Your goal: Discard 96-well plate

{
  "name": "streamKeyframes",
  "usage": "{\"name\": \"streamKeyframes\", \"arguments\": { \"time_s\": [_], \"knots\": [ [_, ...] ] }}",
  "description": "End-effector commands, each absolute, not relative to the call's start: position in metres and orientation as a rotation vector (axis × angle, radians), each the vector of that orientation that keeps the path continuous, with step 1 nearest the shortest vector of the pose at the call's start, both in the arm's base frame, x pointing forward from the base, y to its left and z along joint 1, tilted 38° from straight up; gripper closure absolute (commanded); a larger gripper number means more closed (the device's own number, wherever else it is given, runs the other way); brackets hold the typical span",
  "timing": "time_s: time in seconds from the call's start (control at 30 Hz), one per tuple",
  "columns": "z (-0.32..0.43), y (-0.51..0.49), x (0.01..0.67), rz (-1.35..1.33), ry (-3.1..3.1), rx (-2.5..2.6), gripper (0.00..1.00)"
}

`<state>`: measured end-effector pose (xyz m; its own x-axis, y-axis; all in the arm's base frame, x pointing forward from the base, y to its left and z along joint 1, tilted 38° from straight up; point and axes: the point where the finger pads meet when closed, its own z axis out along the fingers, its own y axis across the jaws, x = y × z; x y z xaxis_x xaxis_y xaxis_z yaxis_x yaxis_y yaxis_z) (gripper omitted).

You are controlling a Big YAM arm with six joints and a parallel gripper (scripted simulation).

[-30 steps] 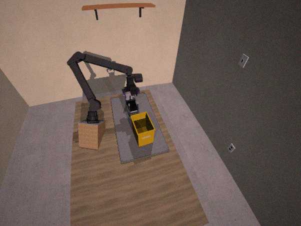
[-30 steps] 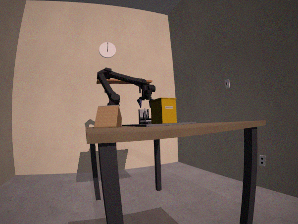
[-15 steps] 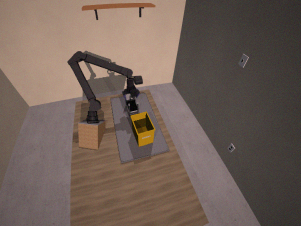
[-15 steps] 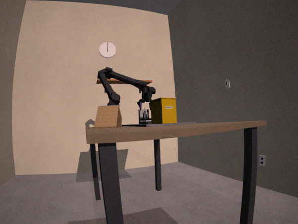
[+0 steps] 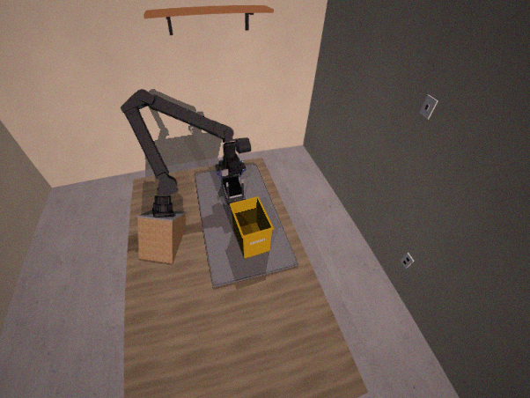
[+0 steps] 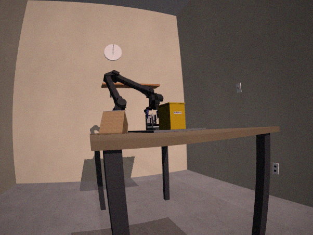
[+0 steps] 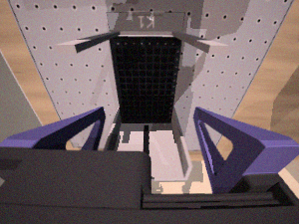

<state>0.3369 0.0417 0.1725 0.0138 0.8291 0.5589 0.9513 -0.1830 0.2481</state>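
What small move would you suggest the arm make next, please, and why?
Probably ease straight down a little more: the open gripper hangs over rack K1, its fingers either side of the dark upper plate but seemingly not yet level with its edges.

Lab-style test room: bare walls, grey floor, wooden table (image 6: 182, 138) on dark legs, perforated mat (image 5: 282, 260), arm (image 5: 185, 114) on a wooden pedestal (image 5: 156, 242), wall clock (image 6: 113, 52), shelf (image 5: 207, 11), wall sockets (image 5: 407, 260).

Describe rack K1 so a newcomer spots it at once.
On the wooden table lies a grey perforated mat. Rack K1 stands on it beside the yellow bin, on the wall side, under the open pincer. It is the small dark frame holding a black gridded plate.
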Motion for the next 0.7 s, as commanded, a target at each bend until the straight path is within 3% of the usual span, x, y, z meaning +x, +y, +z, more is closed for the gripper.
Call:
{"name": "streamKeyframes", "arguments": {
  "time_s": [0.0,0.67],
  "knots": [
    [0.187,0.042,0.355,-0.955,-1.884,-2.098,0.0],
    [0.148,0.06,0.353,-0.917,-1.862,-2.098,0.0]
  ]
}}
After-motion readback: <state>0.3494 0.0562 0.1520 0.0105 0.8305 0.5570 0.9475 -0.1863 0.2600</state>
